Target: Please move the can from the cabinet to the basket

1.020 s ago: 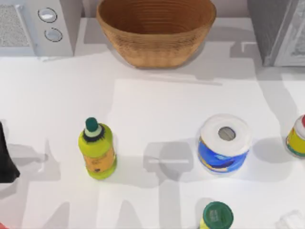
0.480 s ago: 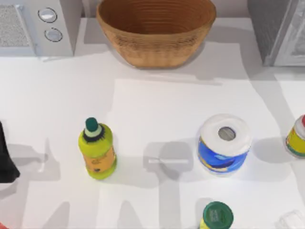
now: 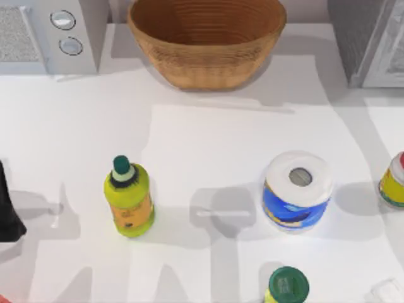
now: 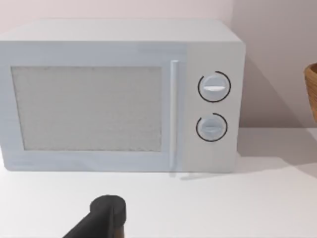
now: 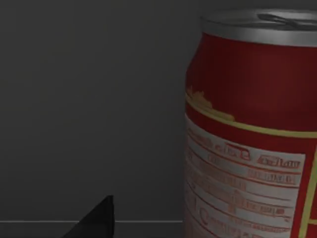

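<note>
The can (image 5: pixel 252 129), red with a silver top, stands upright in a dark grey interior, close in front of the right wrist camera. A dark piece of my right gripper (image 5: pixel 96 220) shows beside it, apart from it. The grey cabinet (image 3: pixel 366 38) stands at the table's back right corner. At the back centre, the woven basket (image 3: pixel 207 38) holds nothing that I can see. My left arm (image 3: pixel 7 211) is parked at the left edge, and a dark part of its gripper (image 4: pixel 104 218) faces the microwave.
A microwave (image 3: pixel 47 35) stands at the back left. On the table are a yellow-green bottle (image 3: pixel 129 199), a paper roll (image 3: pixel 297 189), a yellow jar (image 3: pixel 394 180) at the right edge and a green-capped container (image 3: pixel 287 285) at the front.
The shadow on the table in front of the cabinet has shifted slightly. The objects on the table and my left arm have not moved.
</note>
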`<state>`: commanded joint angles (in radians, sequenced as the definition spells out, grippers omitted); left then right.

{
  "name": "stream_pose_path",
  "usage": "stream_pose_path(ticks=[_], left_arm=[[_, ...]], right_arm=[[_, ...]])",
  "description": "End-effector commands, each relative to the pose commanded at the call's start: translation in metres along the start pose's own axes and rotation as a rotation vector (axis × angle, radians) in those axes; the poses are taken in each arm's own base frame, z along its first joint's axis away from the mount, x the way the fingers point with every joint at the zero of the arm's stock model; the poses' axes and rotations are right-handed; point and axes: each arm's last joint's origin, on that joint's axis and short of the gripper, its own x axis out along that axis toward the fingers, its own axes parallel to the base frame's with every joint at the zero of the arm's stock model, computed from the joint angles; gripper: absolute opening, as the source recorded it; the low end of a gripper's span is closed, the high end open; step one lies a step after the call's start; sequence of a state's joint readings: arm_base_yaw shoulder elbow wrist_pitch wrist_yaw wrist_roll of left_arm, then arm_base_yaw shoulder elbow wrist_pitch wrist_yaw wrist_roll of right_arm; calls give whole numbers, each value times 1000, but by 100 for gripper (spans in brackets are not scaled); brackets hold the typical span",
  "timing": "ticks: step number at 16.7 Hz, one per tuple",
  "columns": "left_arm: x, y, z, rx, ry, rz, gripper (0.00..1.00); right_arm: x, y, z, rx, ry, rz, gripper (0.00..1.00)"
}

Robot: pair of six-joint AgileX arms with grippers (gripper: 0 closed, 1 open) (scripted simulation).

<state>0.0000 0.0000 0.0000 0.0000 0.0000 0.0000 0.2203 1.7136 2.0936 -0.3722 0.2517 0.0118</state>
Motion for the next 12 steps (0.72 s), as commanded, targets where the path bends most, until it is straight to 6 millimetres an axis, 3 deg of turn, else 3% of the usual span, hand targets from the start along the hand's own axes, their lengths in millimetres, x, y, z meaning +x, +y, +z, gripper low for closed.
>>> stream_pose_path(ticks=[5, 10, 12], left_arm=[[0, 0, 0, 0, 0, 0, 100], [0, 0, 0, 0, 0, 0, 100], [0, 0, 0, 0, 0, 0, 100]], right_arm=[[31, 0, -2, 0, 0, 0, 100], [34, -1, -2, 0, 0, 0, 100], [34, -1, -2, 0, 0, 0, 85]])
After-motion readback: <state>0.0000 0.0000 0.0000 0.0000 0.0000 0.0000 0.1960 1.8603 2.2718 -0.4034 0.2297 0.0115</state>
